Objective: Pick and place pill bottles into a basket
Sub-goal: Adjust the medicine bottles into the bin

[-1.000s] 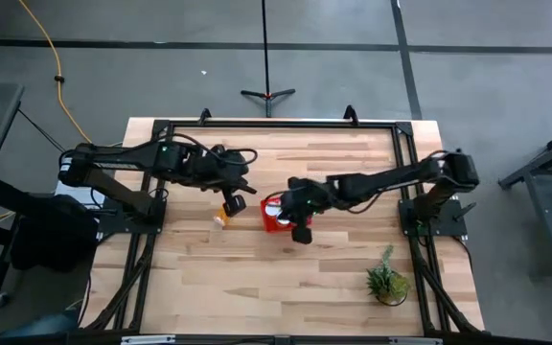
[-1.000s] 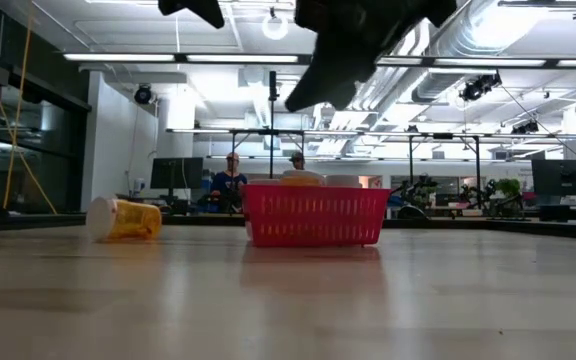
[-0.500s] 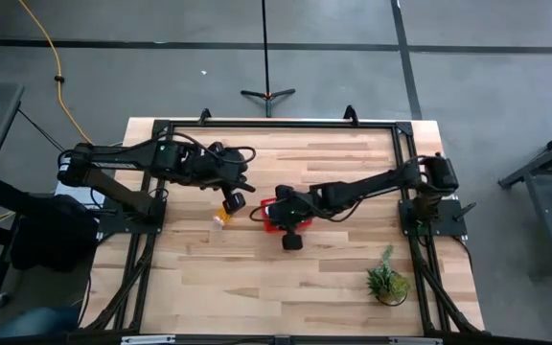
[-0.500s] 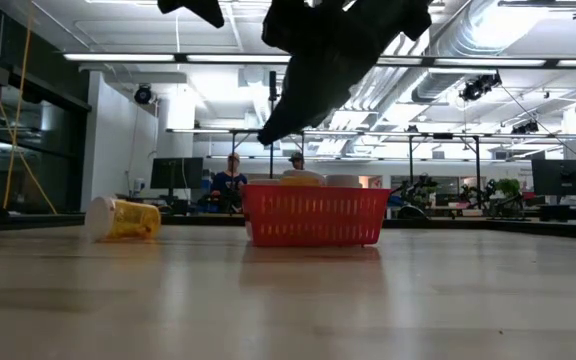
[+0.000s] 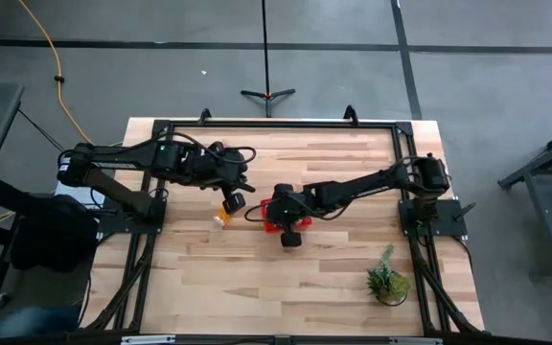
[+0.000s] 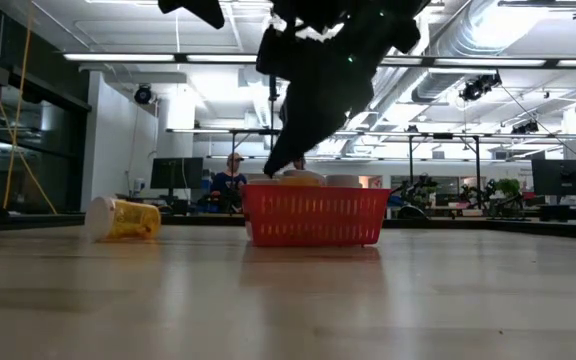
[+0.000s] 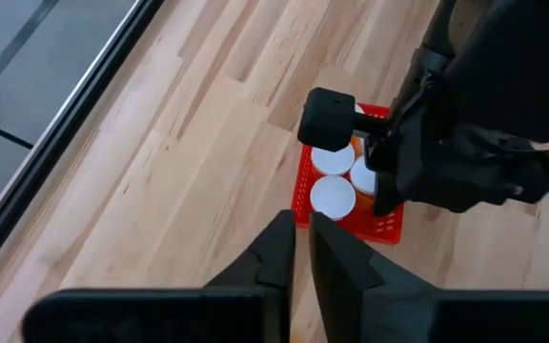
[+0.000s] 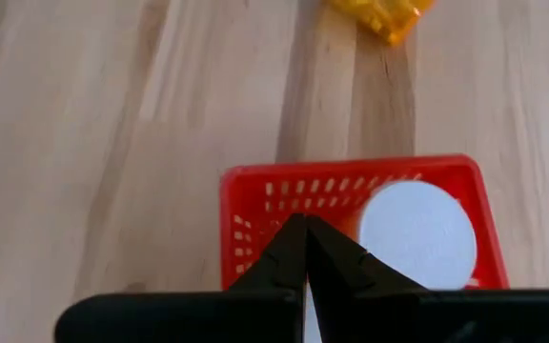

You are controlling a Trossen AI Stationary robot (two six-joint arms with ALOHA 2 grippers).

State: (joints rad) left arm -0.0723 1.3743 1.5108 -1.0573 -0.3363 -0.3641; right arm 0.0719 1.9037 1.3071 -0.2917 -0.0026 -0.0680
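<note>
The red basket (image 6: 315,215) stands mid-table, mostly under my right arm in the high view (image 5: 274,226). Upright pill bottles with white caps (image 7: 334,197) stand in it; one cap shows in the right wrist view (image 8: 416,233). One orange pill bottle (image 5: 221,217) lies on its side on the table left of the basket, and also shows in the low view (image 6: 123,218). My right gripper (image 8: 303,250) is shut and empty, slanting down just above the basket's left part (image 6: 278,165). My left gripper (image 7: 301,250) is slightly open and empty, high above the lying bottle (image 5: 239,198).
A small green potted plant (image 5: 387,279) stands near the table's front right corner. A black frame rail (image 5: 276,125) runs along the far edge. Bare wood lies in front of the basket (image 5: 276,287).
My right gripper has moved toward the table's left edge and down, tipping its fingers steeply over the basket's left part. The basket and the lying bottle have stayed in place.
</note>
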